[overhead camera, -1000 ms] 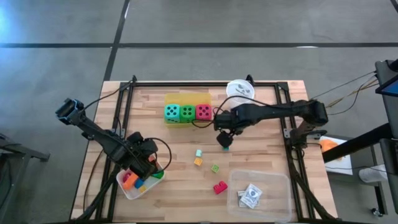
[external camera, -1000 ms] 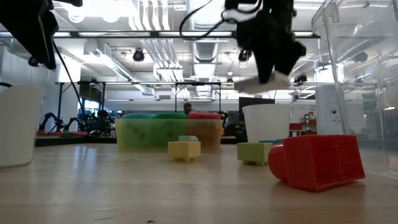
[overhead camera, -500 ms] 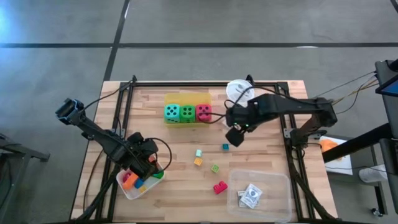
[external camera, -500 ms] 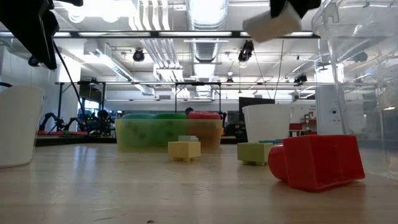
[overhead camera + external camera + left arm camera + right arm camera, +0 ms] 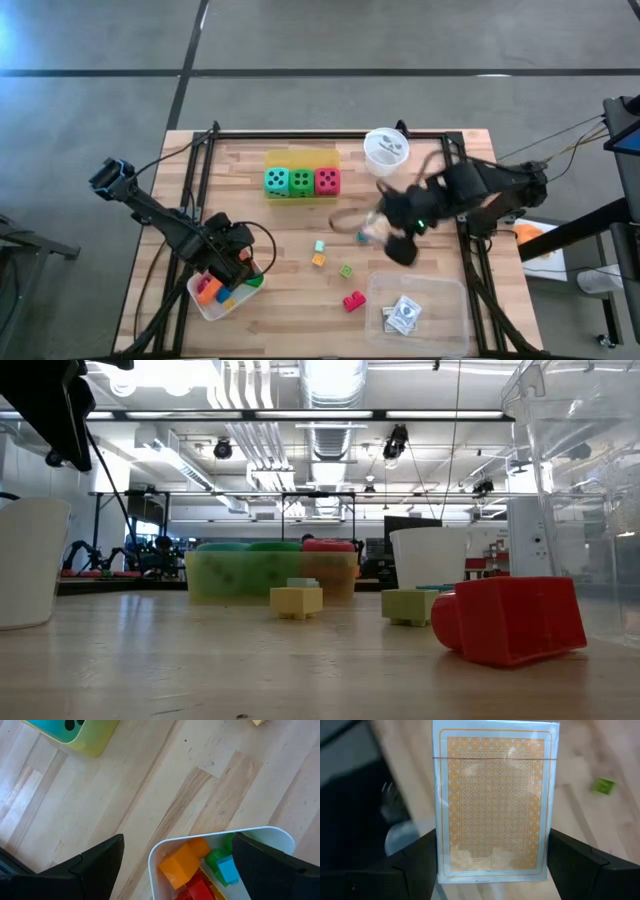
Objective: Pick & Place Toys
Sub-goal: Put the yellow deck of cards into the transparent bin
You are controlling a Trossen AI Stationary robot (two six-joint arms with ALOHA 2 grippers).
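My right gripper hangs high over the table's right half, shut on an orange-backed pack of playing cards in clear wrap. My left gripper stands open above the white tray at the near left, with nothing between its fingers. That tray holds orange, red, green and blue blocks. Loose blocks lie mid-table: teal, orange, green and red. Three dice sit in a yellow tray. In the low view the right gripper is out of the picture. My right gripper pinches the pack by its two long edges between its two fingers, toward one end of the pack. The fingers point steeply down. The pack's patterned face is turned to the wrist camera, and it is lifted clear of the table.
A clear tray with wrapped cards sits at the near right. A round white cup stands at the far right. The yellow tray is at the far middle. Black frame rails run along the table's sides.
My right gripper has risen with the card pack, out of the top of the low view, and swung toward the table's right and near edges, rolling as it went. A small teal block that it stood over has stayed on the table.
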